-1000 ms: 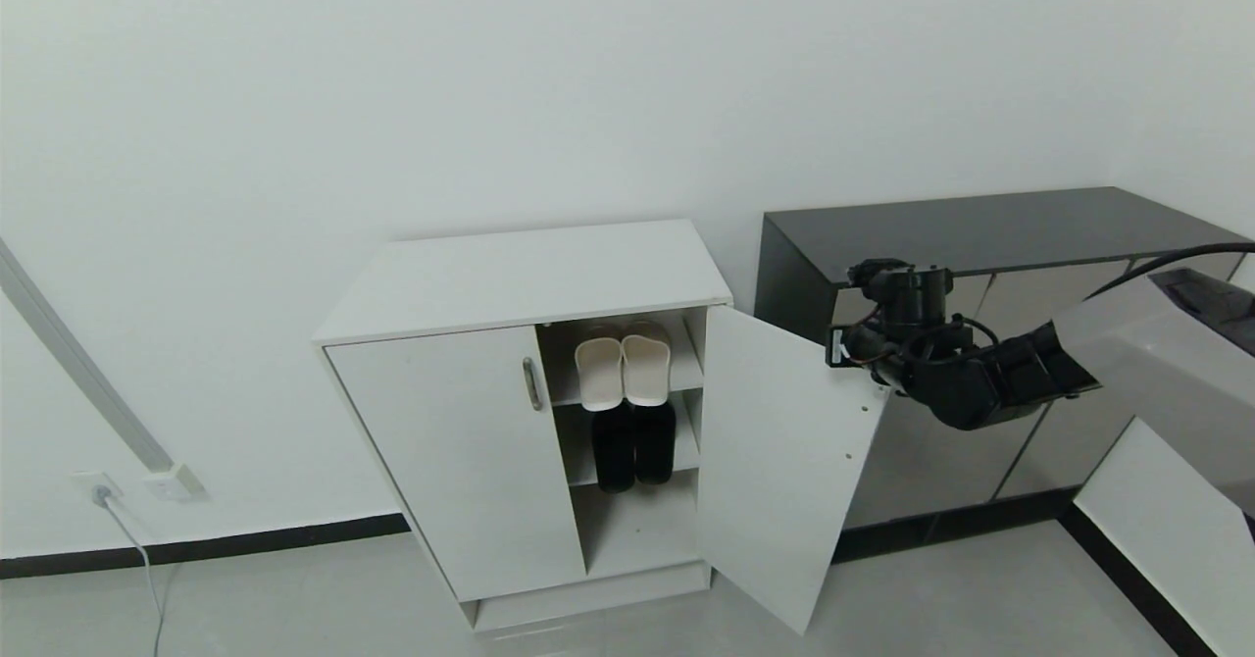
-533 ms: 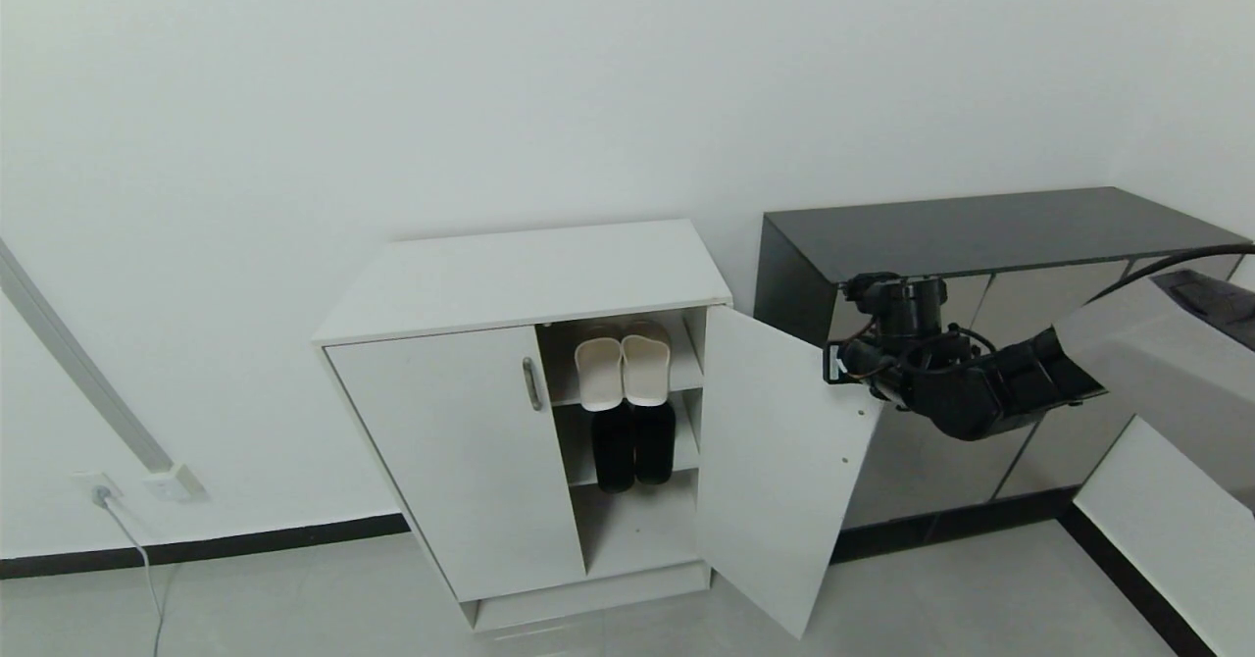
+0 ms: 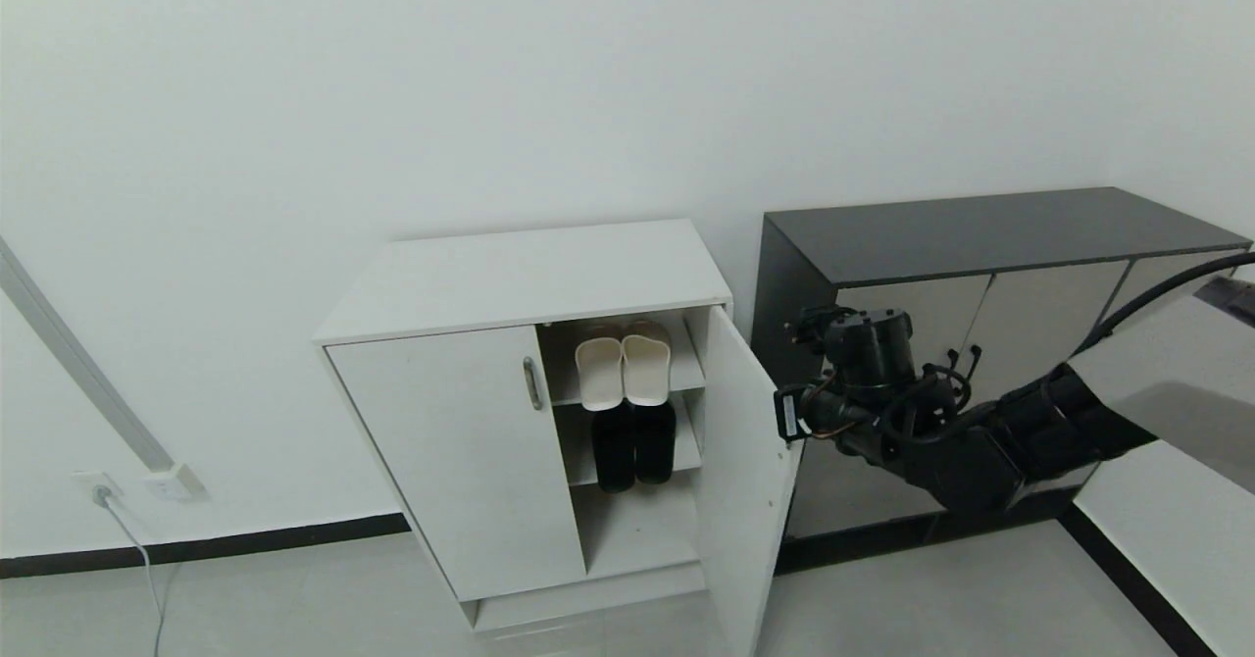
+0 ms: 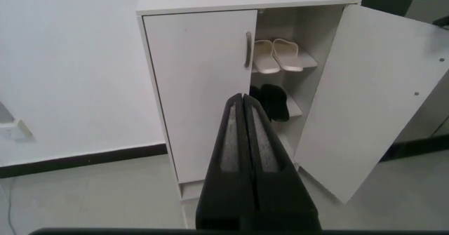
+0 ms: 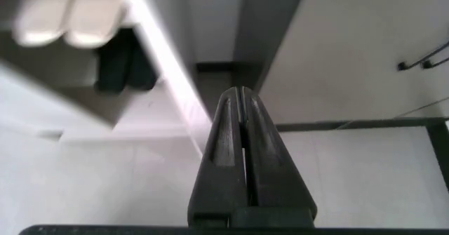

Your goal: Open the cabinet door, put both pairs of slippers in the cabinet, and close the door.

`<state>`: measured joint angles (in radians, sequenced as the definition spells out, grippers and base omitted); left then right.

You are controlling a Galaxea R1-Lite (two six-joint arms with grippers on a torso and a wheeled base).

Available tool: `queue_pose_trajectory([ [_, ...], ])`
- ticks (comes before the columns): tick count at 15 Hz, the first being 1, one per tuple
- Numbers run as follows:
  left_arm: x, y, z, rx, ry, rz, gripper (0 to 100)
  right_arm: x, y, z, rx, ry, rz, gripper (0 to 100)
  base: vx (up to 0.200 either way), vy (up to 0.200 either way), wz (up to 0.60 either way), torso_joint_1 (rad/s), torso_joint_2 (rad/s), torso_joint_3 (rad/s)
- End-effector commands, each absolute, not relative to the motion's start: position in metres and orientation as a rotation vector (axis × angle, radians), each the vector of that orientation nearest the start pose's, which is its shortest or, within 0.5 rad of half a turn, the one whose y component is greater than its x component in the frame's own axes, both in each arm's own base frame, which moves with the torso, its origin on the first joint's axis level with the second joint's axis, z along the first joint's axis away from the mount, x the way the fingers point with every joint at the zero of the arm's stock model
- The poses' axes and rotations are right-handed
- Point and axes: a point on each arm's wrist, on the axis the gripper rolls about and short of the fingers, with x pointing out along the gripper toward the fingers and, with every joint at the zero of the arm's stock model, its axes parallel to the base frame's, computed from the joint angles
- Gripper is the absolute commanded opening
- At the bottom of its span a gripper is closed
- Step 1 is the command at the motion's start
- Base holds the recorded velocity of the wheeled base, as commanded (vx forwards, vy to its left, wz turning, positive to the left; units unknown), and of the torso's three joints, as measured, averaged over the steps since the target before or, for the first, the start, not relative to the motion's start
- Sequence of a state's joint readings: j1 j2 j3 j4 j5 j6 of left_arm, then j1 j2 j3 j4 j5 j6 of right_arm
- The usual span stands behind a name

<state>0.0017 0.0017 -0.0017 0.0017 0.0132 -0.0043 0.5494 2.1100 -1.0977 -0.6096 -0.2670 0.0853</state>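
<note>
Clerk: Cabinet status?

Inspector: The white cabinet (image 3: pixel 520 279) stands against the wall. Its left door (image 3: pixel 461 461) is shut. The right door (image 3: pixel 745 471) is swung out, partly open.

Clerk: The slippers?

Inspector: The white slippers (image 3: pixel 624 371) are on the top shelf. The black slippers (image 3: pixel 634 446) are on the shelf directly below. Each pair lies side by side.

Clerk: Grippers?

Inspector: The right gripper (image 5: pixel 242 96) sits at the outer face of the right door, by its free edge; contact cannot be confirmed. Its fingers (image 5: pixel 226 140) are pressed together, holding nothing. The left gripper (image 4: pixel 243 98) hangs well apart from the cabinet, facing the left door, its fingers (image 4: pixel 231 144) likewise pressed together and empty.

Clerk: Anything adjacent?

Inspector: A dark sideboard (image 3: pixel 980 230), just beside the cabinet on the open door's side.
</note>
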Motion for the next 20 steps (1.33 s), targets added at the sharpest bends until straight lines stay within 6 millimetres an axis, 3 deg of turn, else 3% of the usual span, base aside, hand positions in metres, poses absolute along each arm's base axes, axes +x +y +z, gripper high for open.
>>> queue_pose_trajectory([
  [1, -0.023, 0.0, 0.076, -0.005, 0.002, 0.014, 0, 0.326, 0.211, 0.123, -0.078, 0.357, 0.305, 0, 0.0, 0.0, 0.0, 0.0, 0.0, 0.0],
  [9, -0.023, 0.0, 0.076, -0.006, 0.001, 0.015, 0, 0.308, 0.211, 0.115, -0.11, 0.348, 0.341, 0, 0.0, 0.0, 0.0, 0.0, 0.0, 0.0],
  [17, -0.023, 0.0, 0.076, -0.006, 0.001, 0.015, 0, 0.295, 0.213, 0.101, -0.11, 0.371, 0.42, 0, 0.0, 0.0, 0.6, 0.001, 0.01, 0.003],
  [20, -0.023, 0.0, 0.076, -0.005, 0.001, 0.015, 0, 0.287, 0.208, 0.09, -0.093, 0.342, 0.456, 0, 0.0, 0.0, 0.0, 0.0, 0.0, 0.0],
])
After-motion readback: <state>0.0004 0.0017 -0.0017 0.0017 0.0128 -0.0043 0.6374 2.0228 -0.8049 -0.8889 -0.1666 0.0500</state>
